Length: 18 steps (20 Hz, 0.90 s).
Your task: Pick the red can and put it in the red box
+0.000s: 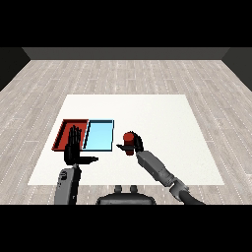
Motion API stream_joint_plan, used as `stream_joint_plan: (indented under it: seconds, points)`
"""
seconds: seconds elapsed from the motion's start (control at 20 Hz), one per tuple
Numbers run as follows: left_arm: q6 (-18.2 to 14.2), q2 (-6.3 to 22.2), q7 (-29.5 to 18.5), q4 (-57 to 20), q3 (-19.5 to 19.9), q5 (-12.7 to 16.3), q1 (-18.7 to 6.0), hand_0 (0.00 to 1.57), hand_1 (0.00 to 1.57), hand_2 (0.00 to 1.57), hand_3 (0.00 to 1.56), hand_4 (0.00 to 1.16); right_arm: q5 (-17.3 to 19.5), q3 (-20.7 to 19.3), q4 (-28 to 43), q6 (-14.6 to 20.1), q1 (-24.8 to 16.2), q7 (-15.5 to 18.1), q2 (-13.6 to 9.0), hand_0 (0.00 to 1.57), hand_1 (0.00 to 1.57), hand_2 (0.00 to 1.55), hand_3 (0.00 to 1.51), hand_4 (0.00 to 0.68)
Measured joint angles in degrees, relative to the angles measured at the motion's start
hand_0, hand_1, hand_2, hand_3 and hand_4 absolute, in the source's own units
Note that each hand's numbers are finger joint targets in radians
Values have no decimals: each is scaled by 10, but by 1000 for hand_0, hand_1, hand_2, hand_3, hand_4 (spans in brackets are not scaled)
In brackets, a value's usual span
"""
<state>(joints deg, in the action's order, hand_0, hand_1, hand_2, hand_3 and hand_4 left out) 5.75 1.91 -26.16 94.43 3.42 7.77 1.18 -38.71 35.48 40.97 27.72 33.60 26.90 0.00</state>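
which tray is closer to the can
The light blue tray; it lies right beside the red can, while the red tray sits farther left.

There are no words, numbers or signs to read here. The red can (129, 142) has no label you can make out. The red tray (63, 134) and the light blue tray (100, 135) are plain, and so is the white table (162, 123).
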Motion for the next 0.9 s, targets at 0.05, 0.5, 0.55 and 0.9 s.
stream_joint_plan:
  seconds: [0.05,0.5,0.55,0.9]
  points:
    - [2,1,-1,-7,3,2,-5,0,0,0,0,0,6,0,-6,0,1,-3,0,1528,1528,1472,1420,551]
    - [1,0,-20,-28,6,-1,-7,0,0,0,0,0,1,14,-22,18,19,-6,0,1530,1530,1471,1399,578]
    - [-6,-4,-15,-26,3,-4,-12,0,0,0,0,0,3,8,-24,19,23,-1,0,1529,1529,1470,1395,580]
    - [4,3,2,-26,4,7,-17,0,0,0,0,0,53,-14,58,47,7,-6,-9,1543,1543,1459,1381,582]
